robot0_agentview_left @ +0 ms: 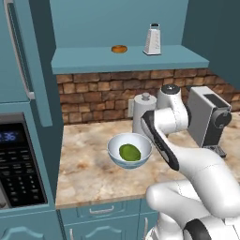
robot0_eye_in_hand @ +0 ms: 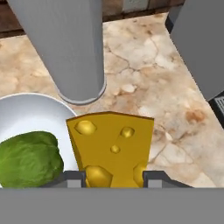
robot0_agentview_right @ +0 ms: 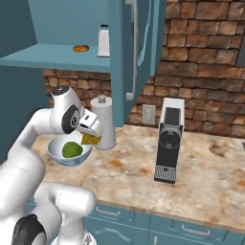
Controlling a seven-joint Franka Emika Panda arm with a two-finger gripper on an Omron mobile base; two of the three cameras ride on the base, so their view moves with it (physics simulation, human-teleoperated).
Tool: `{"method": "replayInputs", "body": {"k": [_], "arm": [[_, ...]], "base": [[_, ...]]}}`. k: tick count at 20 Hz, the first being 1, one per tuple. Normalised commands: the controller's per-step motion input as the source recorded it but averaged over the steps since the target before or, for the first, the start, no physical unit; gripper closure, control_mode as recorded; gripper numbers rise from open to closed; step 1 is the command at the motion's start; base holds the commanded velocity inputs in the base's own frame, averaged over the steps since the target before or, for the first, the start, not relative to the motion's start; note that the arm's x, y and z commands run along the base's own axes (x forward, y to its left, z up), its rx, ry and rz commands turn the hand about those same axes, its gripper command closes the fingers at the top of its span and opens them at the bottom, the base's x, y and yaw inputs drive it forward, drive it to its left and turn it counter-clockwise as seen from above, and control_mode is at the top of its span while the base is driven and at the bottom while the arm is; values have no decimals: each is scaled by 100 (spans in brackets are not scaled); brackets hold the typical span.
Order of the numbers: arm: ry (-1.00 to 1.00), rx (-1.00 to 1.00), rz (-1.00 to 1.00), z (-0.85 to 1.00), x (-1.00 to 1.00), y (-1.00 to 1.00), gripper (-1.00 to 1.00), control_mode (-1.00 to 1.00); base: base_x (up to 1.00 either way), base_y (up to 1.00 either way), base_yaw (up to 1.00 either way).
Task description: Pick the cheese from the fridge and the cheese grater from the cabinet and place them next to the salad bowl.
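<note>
Hand view has the cheese [robot0_eye_in_hand: 111,148] pinched in the gripper [robot0_eye_in_hand: 113,178], jaws clamped on its bottom end, hanging above the countertop [robot0_eye_in_hand: 166,109] right next to the salad bowl [robot0_eye_in_hand: 26,114] rim. Honestly the grip looks shallow to me, just the lower edge is caught, so a quick swing could let the wedge slip or tip out. The other worry is the drop spot: release a bit too far toward the bowl and it lands on the rim or in with the green lump [robot0_eye_in_hand: 28,158]. The white roll [robot0_eye_in_hand: 65,48] stands close behind too, so lowering carelessly might bump it. Meanwhile the cheese grater [robot0_agentview_left: 152,40] sits up on the cabinet shelf [robot0_agentview_left: 126,57], next to a bun [robot0_agentview_left: 119,48].
</note>
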Motion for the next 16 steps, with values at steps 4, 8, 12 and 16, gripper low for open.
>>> {"method": "replayInputs", "body": {"k": [4,8,12,16], "arm": [[5,0,0,-67,16,-32,100,-100],[19,0,0,-53,33,-32,100,-100],[21,0,0,-36,31,-23,100,-100],[14,0,3,-29,29,-22,100,-100]], "base": [[0,0,0],[0,0,0],[0,0,0],[0,0,0]]}}
